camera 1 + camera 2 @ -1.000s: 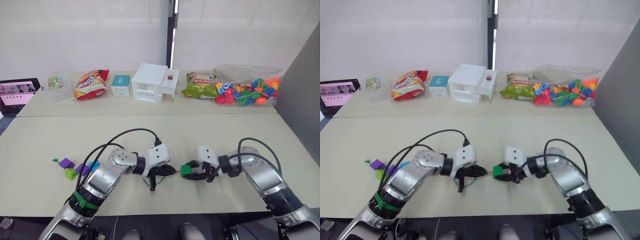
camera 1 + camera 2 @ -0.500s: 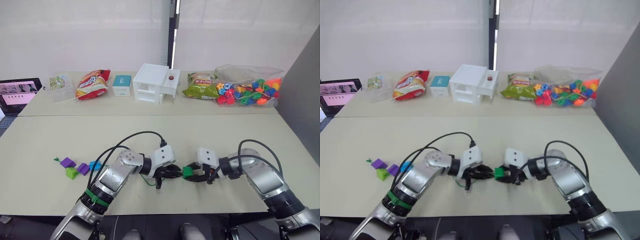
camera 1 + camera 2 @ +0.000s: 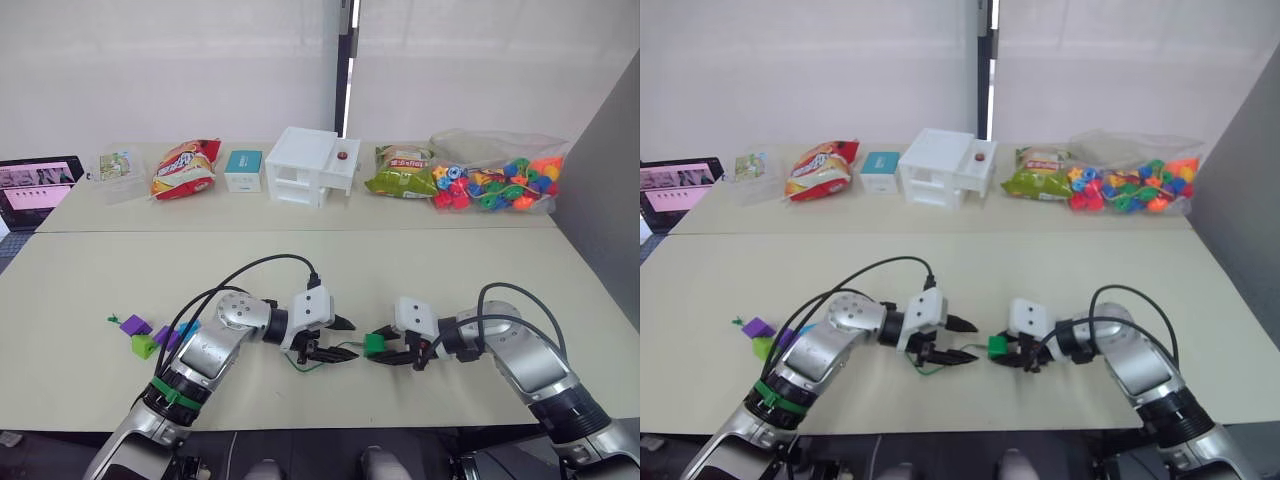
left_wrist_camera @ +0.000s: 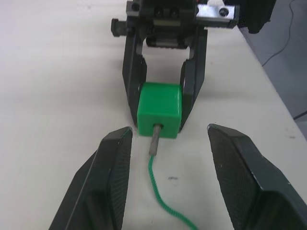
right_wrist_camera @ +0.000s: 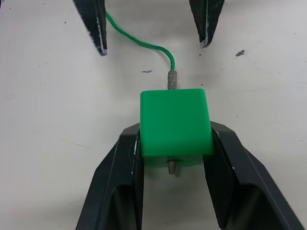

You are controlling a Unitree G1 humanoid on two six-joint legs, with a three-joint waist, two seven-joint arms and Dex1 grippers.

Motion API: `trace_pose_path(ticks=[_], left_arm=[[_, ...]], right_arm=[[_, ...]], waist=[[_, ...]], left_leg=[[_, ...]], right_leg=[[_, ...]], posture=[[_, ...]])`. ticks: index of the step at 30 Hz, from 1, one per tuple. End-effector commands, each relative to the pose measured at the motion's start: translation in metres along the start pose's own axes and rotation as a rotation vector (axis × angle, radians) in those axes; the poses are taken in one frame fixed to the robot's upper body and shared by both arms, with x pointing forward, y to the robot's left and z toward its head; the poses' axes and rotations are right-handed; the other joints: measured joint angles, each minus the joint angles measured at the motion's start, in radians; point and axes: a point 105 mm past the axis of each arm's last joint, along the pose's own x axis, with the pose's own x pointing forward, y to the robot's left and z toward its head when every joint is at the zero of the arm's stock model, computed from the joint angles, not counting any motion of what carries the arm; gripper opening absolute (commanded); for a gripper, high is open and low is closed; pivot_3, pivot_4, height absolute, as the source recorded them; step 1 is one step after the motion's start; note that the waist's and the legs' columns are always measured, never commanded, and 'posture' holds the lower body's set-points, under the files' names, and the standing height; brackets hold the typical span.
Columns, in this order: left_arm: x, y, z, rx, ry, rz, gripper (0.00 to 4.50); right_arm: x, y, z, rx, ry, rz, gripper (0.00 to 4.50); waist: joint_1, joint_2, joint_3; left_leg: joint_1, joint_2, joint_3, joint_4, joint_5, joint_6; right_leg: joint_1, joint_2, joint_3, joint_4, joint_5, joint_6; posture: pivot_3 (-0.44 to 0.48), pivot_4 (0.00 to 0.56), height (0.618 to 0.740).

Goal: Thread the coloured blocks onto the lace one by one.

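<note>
Since 0.5 s ago, my left pincer (image 3: 338,340) has let go of the lace (image 4: 156,139) and opened partway. My right pincer (image 5: 175,148) clamps the green block (image 5: 175,122) mid-desk, lace tip poking through. Next: bring the lace further through. Far right, a clear bag (image 3: 497,170) holds multicoloured beads.

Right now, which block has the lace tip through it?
The green cube gripped by the right hand: the lace's grey tip pokes out both faces. The purple, lime and blue blocks lie threaded on the lace beside the left arm.
</note>
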Motion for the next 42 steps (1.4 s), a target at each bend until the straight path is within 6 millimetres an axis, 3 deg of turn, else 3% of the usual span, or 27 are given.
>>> trace_pose_path(ticks=[1,10,14,18,19,33,42], left_arm=[[-0.007,0.008,0.0,0.063,0.014,0.019,2.63],[-0.007,0.011,-0.012,0.095,0.058,-0.011,2.63],[-0.003,0.007,-0.013,0.096,0.05,-0.029,1.52],[0.002,0.003,-0.016,0.113,0.063,-0.034,0.12],[0.003,0.002,-0.017,0.114,0.065,-0.037,0.04],[0.027,0.008,0.0,0.124,0.03,0.006,0.0],[0.036,0.002,0.0,0.121,0.036,-0.015,0.0]], right_arm=[[-0.006,0.001,0.004,-0.013,-0.01,-0.004,1.19],[-0.011,0.003,0.003,-0.005,0.001,-0.01,1.19],[-0.011,0.004,0.003,0.0,0.0,-0.014,1.19],[-0.011,0.004,0.005,0.002,-0.005,-0.017,1.19],[-0.011,0.004,0.005,0.003,-0.005,-0.018,1.19],[-0.009,0.006,0.008,0.0,-0.012,-0.016,1.19],[-0.007,0.005,0.009,-0.004,-0.014,-0.018,1.19]], waist=[[0.0,0.0,0.0],[0.002,0.0,0.0],[0.001,0.0,0.0],[0.001,0.0,0.0],[0.001,0.0,0.0],[0.002,0.0,0.0],[0.0,0.0,0.0]], left_leg=[[0.0,0.0,0.0,0.0,0.0,0.0],[0.0,0.0,0.0,0.0,0.0,0.0],[0.0,0.0,0.0,0.0,0.0,0.0],[0.0,0.0,0.0,0.0,0.0,0.0],[0.0,0.0,0.0,0.0,0.0,0.0],[-0.001,0.0,0.0,0.0,0.0,0.0],[0.0,0.0,0.0,0.0,0.0,0.0]], right_leg=[[0.0,0.0,0.0,0.0,0.0,0.0],[0.0,0.0,0.0,0.0,0.0,0.0],[0.0,0.0,0.0,0.0,0.0,0.0],[0.0,0.0,0.0,0.0,0.0,0.0],[0.0,0.0,0.0,0.0,0.0,0.0],[0.0,0.0,0.0,0.0,0.0,0.0],[0.0,0.0,0.0,0.001,0.0,0.0]], posture=[[0.0,0.15,0.74],[0.0,0.15,0.74],[0.0,0.15,0.74],[0.0,0.15,0.74],[0.0,0.15,0.74],[0.0,0.15,0.74],[0.0,0.15,0.74]])
